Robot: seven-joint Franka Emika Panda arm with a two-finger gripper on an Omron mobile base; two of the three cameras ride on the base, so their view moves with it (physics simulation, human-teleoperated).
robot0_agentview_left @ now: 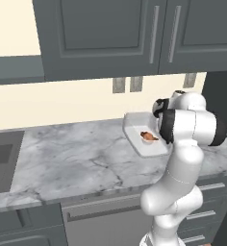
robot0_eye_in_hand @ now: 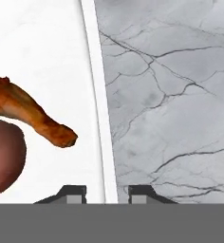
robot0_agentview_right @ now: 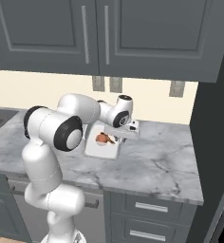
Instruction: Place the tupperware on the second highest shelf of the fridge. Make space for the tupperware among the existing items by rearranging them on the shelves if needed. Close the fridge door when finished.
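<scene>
1. The tupperware (robot0_agentview_left: 140,132), a shallow white tub, lies flat on the grey marble desk (robot0_agentview_left: 77,158) near the back wall; in it lie a brown drumstick (robot0_eye_in_hand: 31,114) and a round red food (robot0_eye_in_hand: 4,159).
2. The claw (robot0_eye_in_hand: 107,192) hangs over the tub's edge, its two fingertips (robot0_eye_in_hand: 75,193) apart, one on each side of the white rim (robot0_eye_in_hand: 98,95); nothing is clamped between them.
3. The white arm (robot0_agentview_right: 52,137) reaches over the desk and hides part of the tub in both base views.
4. Dark grey cabinets (robot0_agentview_right: 99,33) hang above; wall outlets (robot0_agentview_right: 107,84) sit behind the tub. Drawers (robot0_agentview_right: 149,218) lie below the desk.
</scene>
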